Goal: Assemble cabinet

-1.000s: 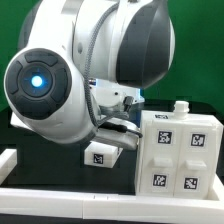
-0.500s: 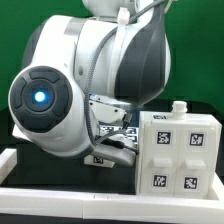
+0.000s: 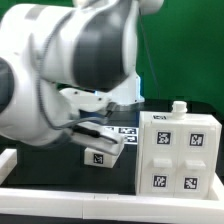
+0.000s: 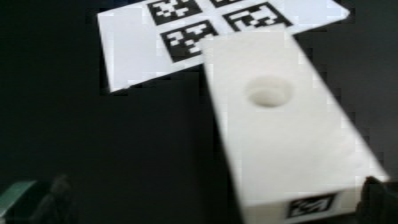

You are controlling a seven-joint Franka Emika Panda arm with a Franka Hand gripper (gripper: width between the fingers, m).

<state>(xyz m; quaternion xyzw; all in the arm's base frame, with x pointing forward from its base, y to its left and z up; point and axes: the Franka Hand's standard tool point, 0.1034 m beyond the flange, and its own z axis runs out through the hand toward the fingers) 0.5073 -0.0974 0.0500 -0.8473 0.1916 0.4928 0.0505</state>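
The cabinet body (image 3: 180, 150) is a large white box with square marker tags on its front, standing at the exterior view's right. A long white part (image 4: 285, 120) with a round hole in its upper face and a tag on its end lies on the black table. In the exterior view it is the small tagged block (image 3: 100, 155) to the left of the cabinet body. My gripper (image 4: 210, 205) is open just above this part. One dark finger (image 4: 32, 200) stands well clear of it and the other finger (image 4: 384, 195) is close by its side. In the exterior view my gripper (image 3: 100, 140) is visible.
The marker board (image 4: 178, 40) lies flat beyond the long part's far end and also shows in the exterior view (image 3: 126, 130). A low white border rail (image 3: 60, 195) runs along the front. The arm's bulk fills the exterior view's left and centre.
The arm has turned: its round joint with the blue light swung off the exterior view's left edge. The tagged part and the cabinet body have not moved.
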